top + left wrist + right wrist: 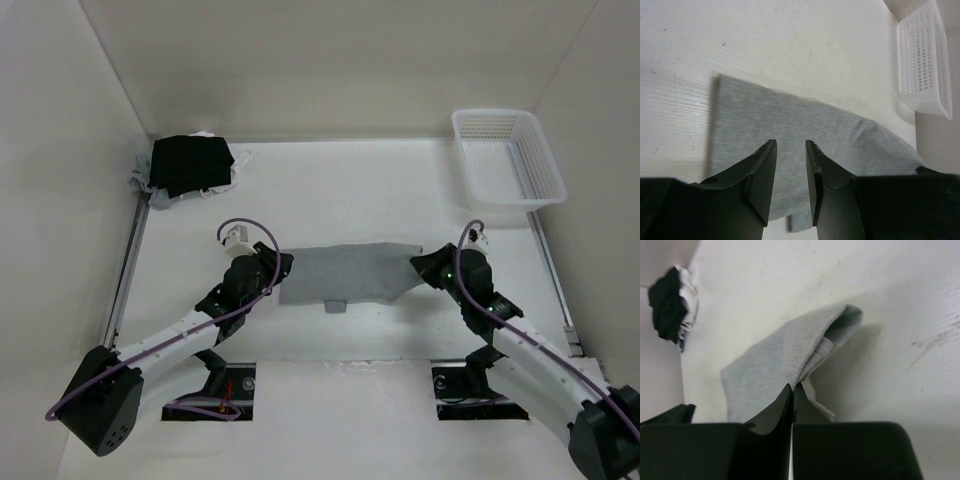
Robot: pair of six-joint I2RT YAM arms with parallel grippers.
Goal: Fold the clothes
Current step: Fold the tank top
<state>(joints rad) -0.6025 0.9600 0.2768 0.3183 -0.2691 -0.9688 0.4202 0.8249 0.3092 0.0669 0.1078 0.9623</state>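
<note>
White-walled enclosure, white table. A white mesh basket stands at the far right corner and a black pile of cloth at the far left; both are well apart from the work.

Subject: the grey garment lies mid-table between the two arms as a compact, roughly rectangular band with a small tab showing at its near edge. It appears to be folded over at least once, but the layers cannot be counted from above.

Right gripper: closed tight on the garment's right end. The cloth is pinched between the fingers, and its edge rises off the table in a doubled flap.

Left gripper: jaws parted over the garment's left part, with flat cloth visible through the gap. No grasp is evident.

Assessment: the task is partway along. The garment is gathered into a strip but not into a finished bundle. What is probably left is to carry the right end across toward the left, flatten it, and perhaps make a further fold.
</note>
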